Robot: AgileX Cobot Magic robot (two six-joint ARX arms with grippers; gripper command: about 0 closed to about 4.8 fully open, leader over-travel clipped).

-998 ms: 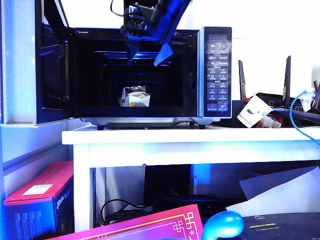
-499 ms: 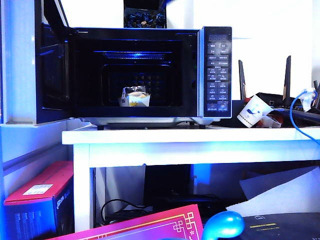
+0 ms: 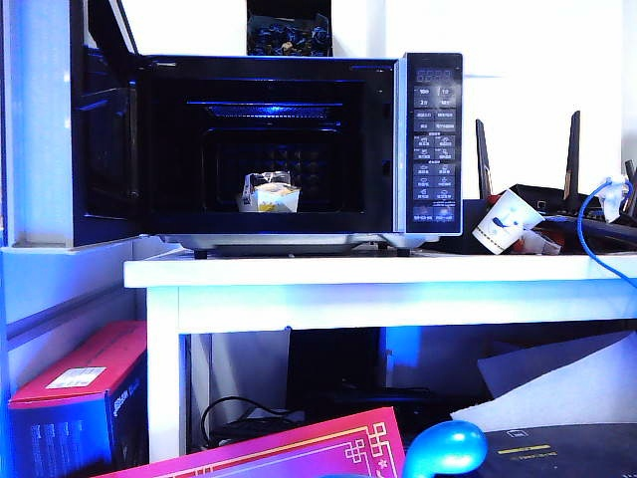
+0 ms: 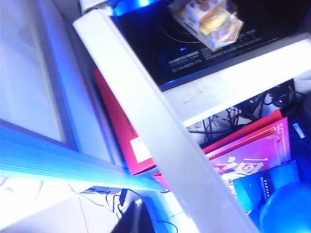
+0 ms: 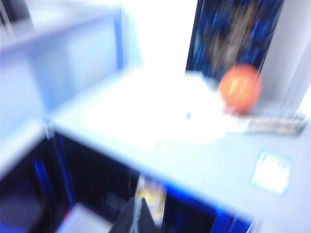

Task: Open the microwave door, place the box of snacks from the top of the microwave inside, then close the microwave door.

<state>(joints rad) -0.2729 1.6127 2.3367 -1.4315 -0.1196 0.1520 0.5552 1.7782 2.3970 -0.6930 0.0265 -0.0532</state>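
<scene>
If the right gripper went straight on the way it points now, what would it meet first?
Probably the white wall behind the open microwave, which shows ahead of the shut right gripper. The view is blurred, so depth is uncertain.

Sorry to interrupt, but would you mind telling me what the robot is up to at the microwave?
It is loading a snack box into the microwave. The box sits inside on the floor of the cavity, and the door stands open to the left, not yet closed. Neither arm shows in the exterior view. The right gripper is shut and empty above the microwave; the left gripper is out of view.
</scene>
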